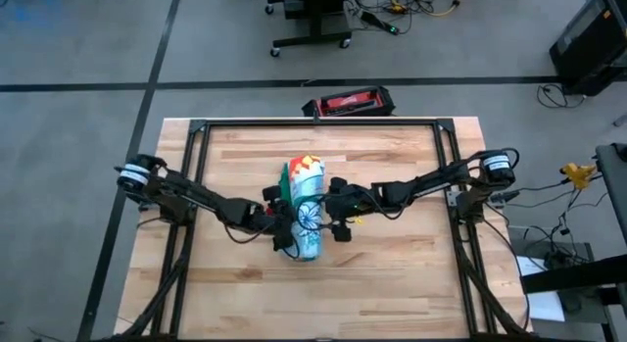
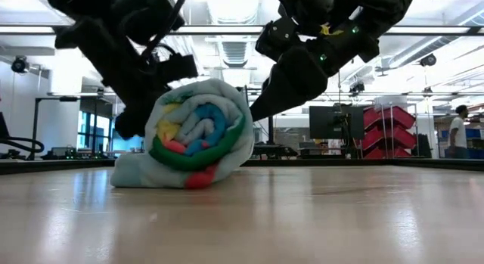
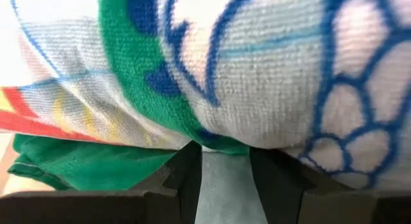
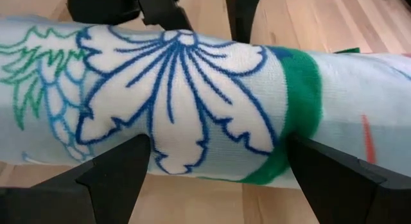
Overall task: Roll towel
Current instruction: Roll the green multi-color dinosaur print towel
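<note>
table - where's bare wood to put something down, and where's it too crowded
Free: the far strip of the table between its back frame and the towel, the near strip before the front edge, and the outer left and right sides. Crowded: the middle, where the left hand and right hand flank the rolled towel.

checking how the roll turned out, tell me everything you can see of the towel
The towel is a soft terry cloth, light blue-white with blue, green, red and yellow print and a green band, rolled into a thick cylinder. It lies on its side near the middle of the wooden table; the low view shows a spiral of layers at its end and a loose tail on the wood. The left gripper presses against one side, a fold between its jaws, and the right gripper straddles it from the other, jaws wide.
</note>
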You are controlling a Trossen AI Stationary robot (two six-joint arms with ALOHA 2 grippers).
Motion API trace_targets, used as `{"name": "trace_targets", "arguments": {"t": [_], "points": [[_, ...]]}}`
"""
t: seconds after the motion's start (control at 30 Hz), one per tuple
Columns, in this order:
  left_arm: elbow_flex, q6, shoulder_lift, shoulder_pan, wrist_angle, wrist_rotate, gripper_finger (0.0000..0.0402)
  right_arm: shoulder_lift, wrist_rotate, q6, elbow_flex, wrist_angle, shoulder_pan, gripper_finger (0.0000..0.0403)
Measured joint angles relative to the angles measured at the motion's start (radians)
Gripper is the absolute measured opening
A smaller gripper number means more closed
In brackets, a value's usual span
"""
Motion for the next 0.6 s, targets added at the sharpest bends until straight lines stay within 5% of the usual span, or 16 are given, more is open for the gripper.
{"name": "trace_targets", "arguments": {"t": [0.6], "points": [[-0.06, -0.174, -0.138, -0.008, -0.235, 0.023, 0.0116, 0.011, -0.003, 0.01, 0.0, 0.009, 0.001, 0.0348]]}}
